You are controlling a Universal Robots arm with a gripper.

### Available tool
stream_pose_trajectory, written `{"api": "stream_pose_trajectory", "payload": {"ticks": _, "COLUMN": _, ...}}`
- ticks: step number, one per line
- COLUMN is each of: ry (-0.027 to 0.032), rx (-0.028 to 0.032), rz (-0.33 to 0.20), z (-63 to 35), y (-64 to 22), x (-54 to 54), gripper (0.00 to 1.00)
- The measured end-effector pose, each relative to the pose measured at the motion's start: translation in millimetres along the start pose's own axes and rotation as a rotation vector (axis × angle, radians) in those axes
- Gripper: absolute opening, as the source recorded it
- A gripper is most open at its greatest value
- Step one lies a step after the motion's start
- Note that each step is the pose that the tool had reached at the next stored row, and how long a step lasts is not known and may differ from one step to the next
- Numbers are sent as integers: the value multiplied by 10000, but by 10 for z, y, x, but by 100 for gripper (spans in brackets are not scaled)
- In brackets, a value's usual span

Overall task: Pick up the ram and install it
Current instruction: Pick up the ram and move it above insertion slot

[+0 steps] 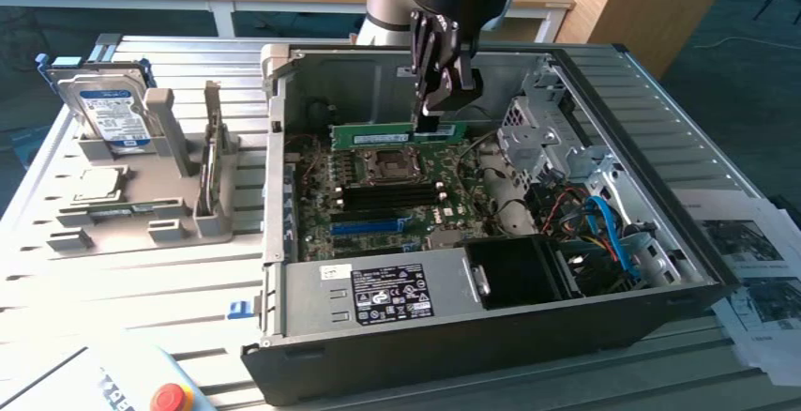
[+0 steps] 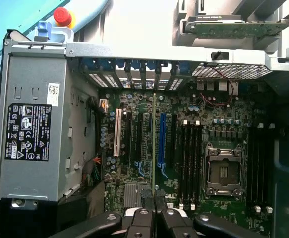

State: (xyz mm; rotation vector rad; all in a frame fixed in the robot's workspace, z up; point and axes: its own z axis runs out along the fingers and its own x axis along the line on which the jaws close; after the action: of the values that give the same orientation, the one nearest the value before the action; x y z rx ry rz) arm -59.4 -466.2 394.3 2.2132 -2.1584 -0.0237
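My gripper (image 1: 434, 122) hangs inside the open computer case (image 1: 501, 341), shut on the ram (image 1: 379, 135). The ram is a narrow green stick with a white label, held level on its long edge by one end. It hovers above the green motherboard (image 1: 328, 206), over the expansion slots. In the wrist view the ram (image 2: 154, 148) shows edge-on as a thin line running out from the gripper (image 2: 154, 220) across the board. Black memory slots (image 2: 189, 158) lie between the blue slot (image 2: 161, 144) and the CPU socket (image 2: 225, 171).
A grey power supply (image 1: 388, 294) fills the case's near side, with a black fan block and blue cables (image 1: 607, 228) beside it. At the exterior view's left, a grey rack (image 1: 126, 214) holds a hard drive (image 1: 111, 111). A red stop button (image 1: 169, 397) and papers (image 1: 763, 270) lie outside.
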Motion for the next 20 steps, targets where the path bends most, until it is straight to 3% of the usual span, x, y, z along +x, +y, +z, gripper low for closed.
{"api": "stream_pose_trajectory", "payload": {"ticks": 5, "ry": 0, "rx": 1, "rz": -2, "z": 1, "y": -2, "x": -8, "gripper": 12}}
{"api": "stream_pose_trajectory", "payload": {"ticks": 8, "ry": -1, "rx": 1, "rz": -1, "z": 3, "y": -53, "x": -155, "gripper": 12}}
{"api": "stream_pose_trajectory", "payload": {"ticks": 11, "ry": 0, "rx": 1, "rz": -1, "z": 3, "y": -67, "x": -193, "gripper": 12}}
{"api": "stream_pose_trajectory", "payload": {"ticks": 18, "ry": 0, "rx": 0, "rz": -1, "z": 3, "y": -76, "x": -219, "gripper": 12}}
{"api": "stream_pose_trajectory", "payload": {"ticks": 20, "ry": -9, "rx": 26, "rz": 1, "z": 3, "y": -75, "x": -220, "gripper": 12}}
